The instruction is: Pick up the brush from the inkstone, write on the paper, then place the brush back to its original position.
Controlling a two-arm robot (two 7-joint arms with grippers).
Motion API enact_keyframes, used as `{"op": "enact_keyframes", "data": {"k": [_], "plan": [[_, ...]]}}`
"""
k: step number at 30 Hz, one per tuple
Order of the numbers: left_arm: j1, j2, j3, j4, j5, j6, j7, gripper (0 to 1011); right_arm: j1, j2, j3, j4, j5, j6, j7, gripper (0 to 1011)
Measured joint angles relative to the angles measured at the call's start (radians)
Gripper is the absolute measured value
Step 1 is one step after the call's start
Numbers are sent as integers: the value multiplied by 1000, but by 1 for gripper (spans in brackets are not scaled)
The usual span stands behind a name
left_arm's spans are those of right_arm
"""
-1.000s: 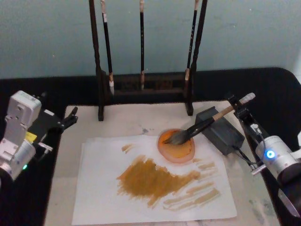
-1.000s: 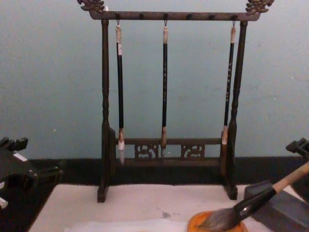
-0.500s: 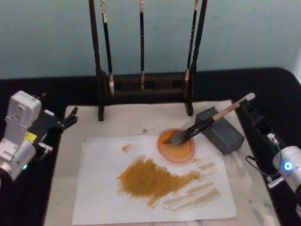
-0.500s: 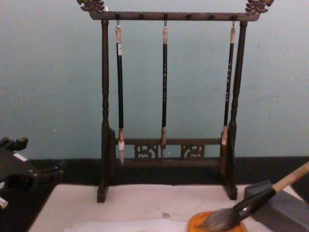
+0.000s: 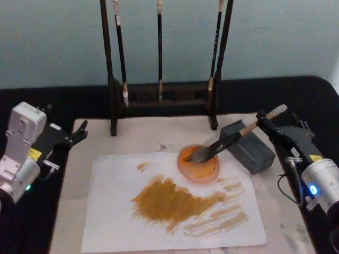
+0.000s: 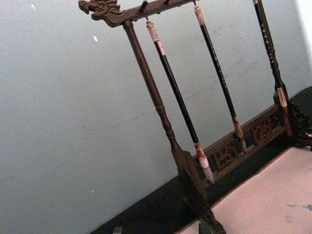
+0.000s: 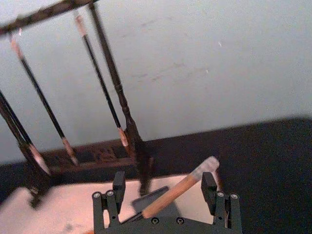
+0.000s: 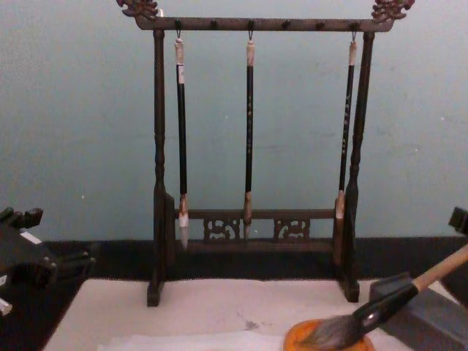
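Right tool (image 5: 263, 118) has come back in toward the brush (image 5: 233, 138): half a second ago it hung lower and farther out on the right side of the table, and now it sits at the white-wrapped end of the handle. Its own wrist view shows the two fingers (image 7: 118, 185) spread wide with the tan handle (image 7: 178, 189) lying in the gap between them, touching neither as far as I can tell, so the tool is open and has hold of nothing. The brush has not moved across the three moments; its handle leans on the grey inkstone (image 5: 248, 145) and its bushy tuft (image 5: 198, 154) rests in the orange dish (image 5: 199, 165), which stands on the upper right part of the paper (image 5: 122, 206). That sheet already carries a broad ochre patch and several thinner strokes, and lies on the cream mat (image 5: 143, 133) in front of the brush stand (image 5: 161, 95) with its three thin hanging brushes (image 8: 249, 131). Left tool (image 5: 78, 133) stays parked at the left edge of the mat, well apart from the brush. With the brush on its rest, the return of the right tool around the handle may mean a check or a pickup, which I cannot tell.
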Motion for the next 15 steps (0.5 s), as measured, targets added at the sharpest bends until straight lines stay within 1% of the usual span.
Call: {"op": "enact_keyframes", "data": {"k": [1, 2, 3, 4, 5, 7, 8, 10, 11, 13, 14, 15], "plan": [[0, 0, 0, 0, 0, 0, 0, 1010, 6, 4, -9, 3, -34, -2, -10, 1000], [0, 0, 0, 0, 0, 0, 0, 1010, 17, 11, -28, 10, -98, -3, -26, 1000], [0, 0, 0, 0, 0, 0, 0, 1010, 25, 14, -39, 15, -136, -3, -37, 1000], [0, 0, 0, 0, 0, 0, 0, 1010, 29, 16, -46, 19, -161, -3, -44, 1000], [0, 0, 0, 0, 0, 0, 0, 1010, 42, 20, -65, 28, -222, -2, -61, 1000], [0, 0, 0, 0, 0, 0, 0, 1010, 54, 23, -82, 38, -283, -1, -79, 1000], [0, 0, 0, 0, 0, 0, 0, 1010, 66, 25, -99, 48, -343, 0, -97, 1000], [0, 0, 0, 0, 0, 0, 0, 1010, 75, 26, -114, 57, -393, 4, -112, 1000], [0, 0, 0, 0, 0, 0, 0, 1010, 85, 28, -128, 66, -447, 10, -129, 1000], [0, 0, 0, 0, 0, 0, 0, 1010, 94, 30, -143, 76, -494, 18, -143, 1000], [0, 0, 0, 0, 0, 0, 0, 1010, 103, 31, -154, 84, -536, 26, -154, 1000], [0, 0, 0, 0, 0, 0, 0, 1010, 106, 31, -158, 88, -554, 30, -159, 1000]]}}
